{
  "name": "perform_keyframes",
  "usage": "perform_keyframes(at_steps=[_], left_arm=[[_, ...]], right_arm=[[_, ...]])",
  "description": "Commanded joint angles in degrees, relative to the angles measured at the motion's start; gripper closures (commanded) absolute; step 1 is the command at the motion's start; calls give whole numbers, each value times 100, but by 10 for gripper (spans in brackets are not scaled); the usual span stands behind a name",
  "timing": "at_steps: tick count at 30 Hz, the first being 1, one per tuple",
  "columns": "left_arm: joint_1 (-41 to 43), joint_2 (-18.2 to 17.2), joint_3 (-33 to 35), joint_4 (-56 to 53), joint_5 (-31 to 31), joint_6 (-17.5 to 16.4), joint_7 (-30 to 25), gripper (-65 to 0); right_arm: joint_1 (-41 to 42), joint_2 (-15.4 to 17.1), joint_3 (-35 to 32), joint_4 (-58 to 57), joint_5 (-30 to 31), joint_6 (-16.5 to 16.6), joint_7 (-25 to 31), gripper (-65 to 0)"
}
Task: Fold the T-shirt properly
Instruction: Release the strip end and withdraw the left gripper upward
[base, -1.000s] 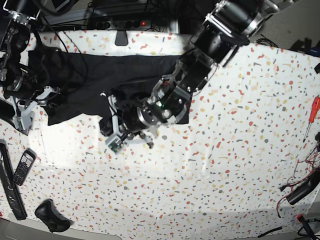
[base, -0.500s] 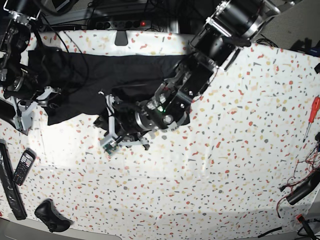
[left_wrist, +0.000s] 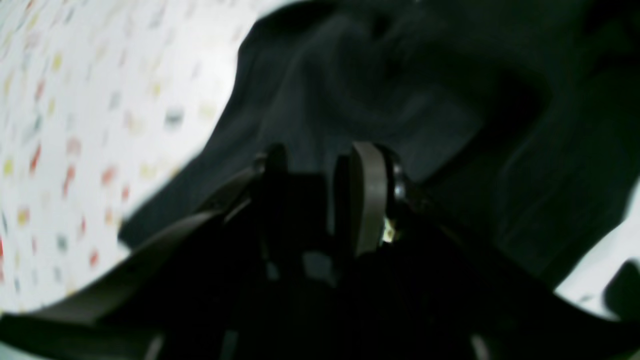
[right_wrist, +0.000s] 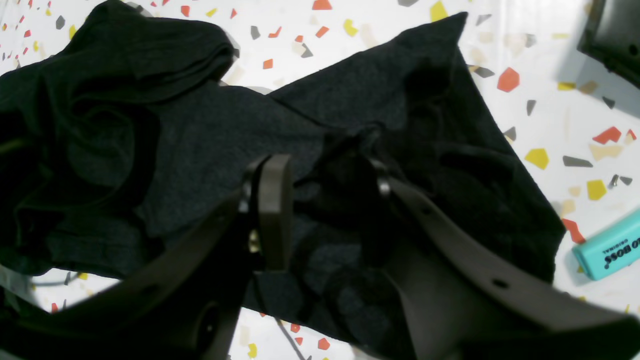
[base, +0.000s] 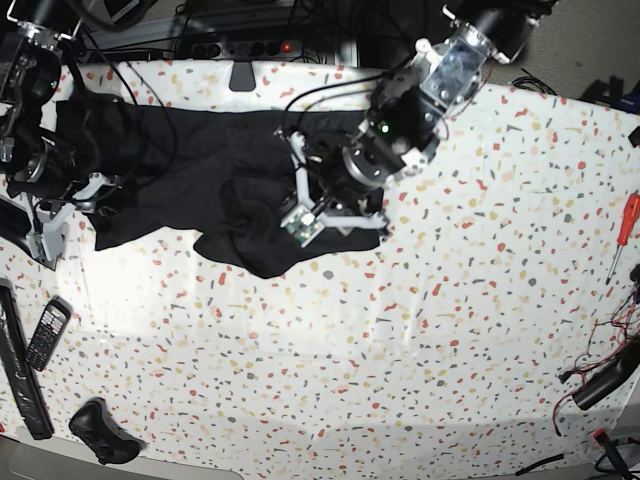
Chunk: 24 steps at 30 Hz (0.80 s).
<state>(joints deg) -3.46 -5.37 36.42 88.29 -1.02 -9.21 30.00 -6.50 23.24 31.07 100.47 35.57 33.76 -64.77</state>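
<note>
The black T-shirt (base: 190, 160) lies spread along the table's far side, plain side up, with a bunched flap (base: 250, 245) at its front edge. My left gripper (base: 287, 203) hovers over the shirt's right half. In the blurred left wrist view its fingers (left_wrist: 367, 190) stand close together above the dark fabric (left_wrist: 380, 100); I cannot tell if cloth is between them. My right gripper (base: 95, 188) is at the shirt's left end. In the right wrist view it (right_wrist: 327, 185) hovers part open over the shirt (right_wrist: 350, 150).
A teal labelled block (right_wrist: 607, 250) lies next to the shirt's corner. A phone (base: 45, 335), a black bar (base: 20, 375) and a black object (base: 100, 432) lie front left. A red screwdriver (base: 626, 225) and cables (base: 605, 380) lie at the right edge.
My left arm has pulled back up and to the right, away from the shirt's front edge. A bunched flap of shirt now shows there. The right arm has not moved.
</note>
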Motion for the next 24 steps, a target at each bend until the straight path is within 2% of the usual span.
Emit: perform_keyframes(at_steps=[1, 6, 11, 16, 19, 21, 24], left_arm=[[-4, 59, -4, 107, -50, 4, -125, -200], [540, 85, 146, 116, -103, -520, -227, -200], [634, 118, 623, 247, -507, -564, -619, -200], [588, 621, 750, 273, -691, -568, -767, -200], [437, 892, 750, 273, -1169, -758, -774, -200], [308, 1023, 750, 271, -1401, -831, -726, -200], [98, 1095, 748, 273, -1419, -839, -586, -200]], right_arm=[[76, 105, 37, 116, 46, 57, 81, -201], [79, 105, 37, 116, 46, 57, 83, -201], [76, 105, 37, 116, 46, 57, 83, -201], [76, 103, 37, 116, 46, 57, 81, -201], [76, 105, 37, 116, 46, 57, 81, -201], [76, 105, 37, 116, 46, 57, 81, -201], [76, 105, 37, 116, 48, 57, 81, -201]])
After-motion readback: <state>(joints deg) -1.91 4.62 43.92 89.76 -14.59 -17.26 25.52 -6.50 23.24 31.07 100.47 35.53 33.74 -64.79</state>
